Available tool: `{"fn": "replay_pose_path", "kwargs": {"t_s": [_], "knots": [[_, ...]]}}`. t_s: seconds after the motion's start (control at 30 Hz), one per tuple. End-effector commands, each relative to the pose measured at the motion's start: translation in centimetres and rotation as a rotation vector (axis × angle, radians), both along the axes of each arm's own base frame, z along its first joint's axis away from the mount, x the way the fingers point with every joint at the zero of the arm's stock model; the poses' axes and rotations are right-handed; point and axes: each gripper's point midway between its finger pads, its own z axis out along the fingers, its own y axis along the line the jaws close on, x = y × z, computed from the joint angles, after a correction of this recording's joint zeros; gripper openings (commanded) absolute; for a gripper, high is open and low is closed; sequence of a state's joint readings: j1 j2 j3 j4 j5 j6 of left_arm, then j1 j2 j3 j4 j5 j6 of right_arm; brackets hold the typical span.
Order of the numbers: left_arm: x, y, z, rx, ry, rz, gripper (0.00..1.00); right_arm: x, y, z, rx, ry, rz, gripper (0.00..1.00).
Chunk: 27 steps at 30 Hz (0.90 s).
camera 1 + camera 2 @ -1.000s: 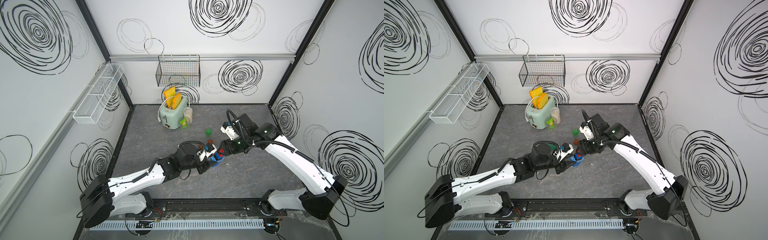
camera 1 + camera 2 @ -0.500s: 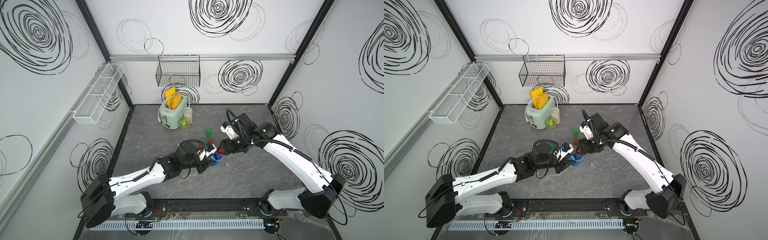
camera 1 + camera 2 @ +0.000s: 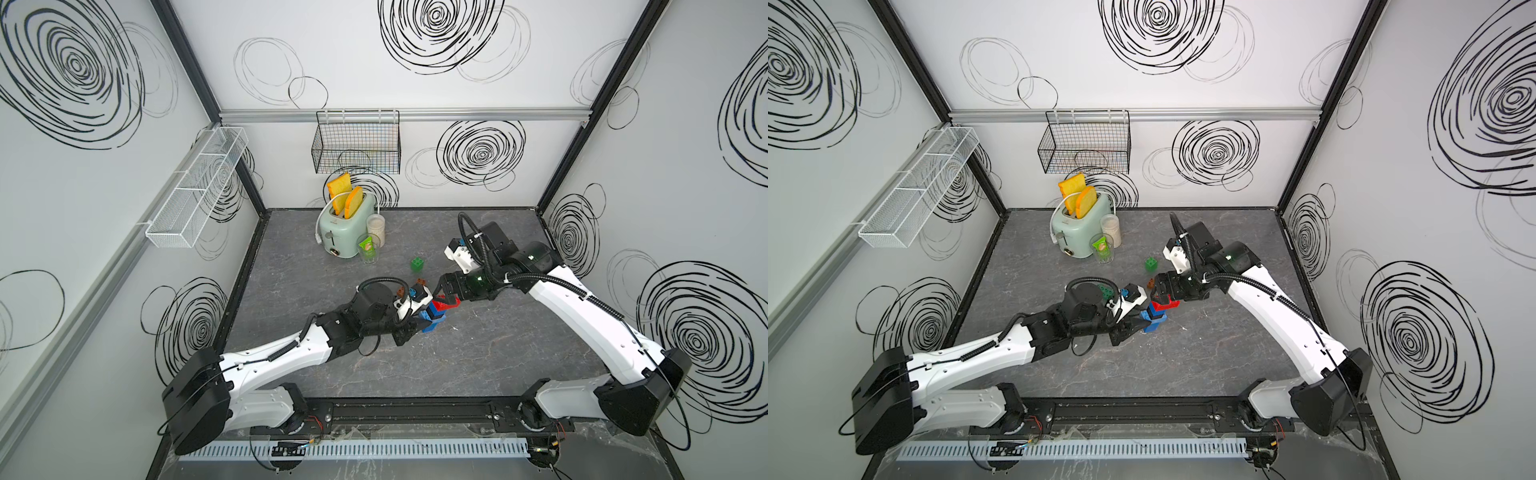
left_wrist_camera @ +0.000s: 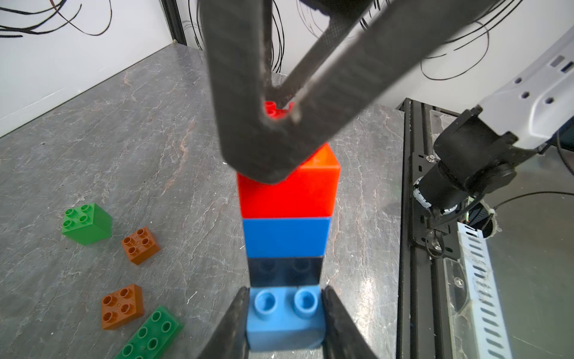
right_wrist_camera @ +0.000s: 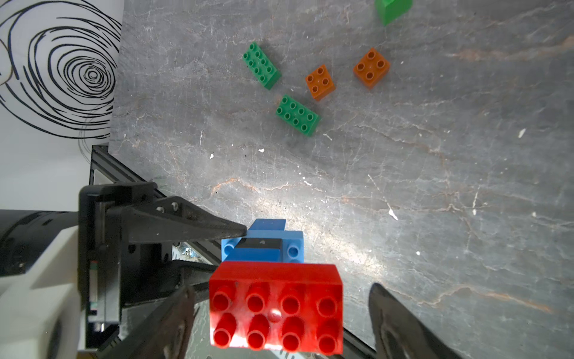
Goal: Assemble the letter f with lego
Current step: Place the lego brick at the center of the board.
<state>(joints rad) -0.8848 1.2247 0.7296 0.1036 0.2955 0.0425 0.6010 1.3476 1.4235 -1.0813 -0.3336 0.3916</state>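
Observation:
A lego stack is held up above mid-table: a blue brick at the base, then a light blue brick, a black brick (image 4: pixel 284 270), a dark blue brick (image 4: pixel 285 237) and an oblong red brick (image 5: pixel 276 307) on top. My left gripper (image 4: pixel 285 295) is shut on the light blue brick, a finger on each side. My right gripper (image 5: pixel 281 292) is open, its fingers standing clear on either side of the red brick. In both top views the two grippers meet at the stack (image 3: pixel 434 318) (image 3: pixel 1154 320), the right gripper (image 3: pixel 442 293) over the red brick (image 3: pixel 1165 306).
Loose lego lies behind the stack: a green square brick (image 3: pixel 417 264), two orange-brown squares (image 5: pixel 320 82) (image 5: pixel 371 67), two green oblongs (image 5: pixel 262 65) (image 5: pixel 298 115). A mint toaster (image 3: pixel 345 228), a jar (image 3: pixel 376 226) and a glass (image 3: pixel 369 251) stand at the back. Wire baskets (image 3: pixel 355 145) hang on the walls.
My right gripper has opened off the red brick, which stays on the stack. My left gripper still holds the light blue brick.

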Motion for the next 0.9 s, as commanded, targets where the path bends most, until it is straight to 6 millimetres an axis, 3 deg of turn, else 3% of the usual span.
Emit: {"fn": "replay_pose_path", "kwargs": {"t_s": [0.0,0.1,0.23,0.5,0.67,0.87], "knots": [[0.5,-0.6,1.5,-0.042,-0.013,-0.008,0.32,1.6,-0.3,0.5,0.014,-0.025,-0.031,0.99],[0.9,-0.7,1.1,-0.042,0.017,0.003,0.32,3.6,-1.8,1.0,0.001,-0.059,-0.116,0.99],[2.1,-1.8,0.8,-0.075,0.115,0.017,0.33,6.2,-5.6,1.5,-0.038,-0.101,-0.273,0.99],[6.4,-7.9,0.7,-0.202,0.443,0.017,0.37,8.3,-11.6,2.8,-0.093,-0.153,-0.503,0.99],[9.6,-12.0,-2.1,-0.227,0.648,0.059,0.38,9.1,-13.7,2.6,-0.136,-0.163,-0.573,0.99],[12.4,-15.1,-5.1,-0.286,0.812,0.121,0.37,9.6,-15.1,2.5,-0.14,-0.156,-0.622,0.99]]}}
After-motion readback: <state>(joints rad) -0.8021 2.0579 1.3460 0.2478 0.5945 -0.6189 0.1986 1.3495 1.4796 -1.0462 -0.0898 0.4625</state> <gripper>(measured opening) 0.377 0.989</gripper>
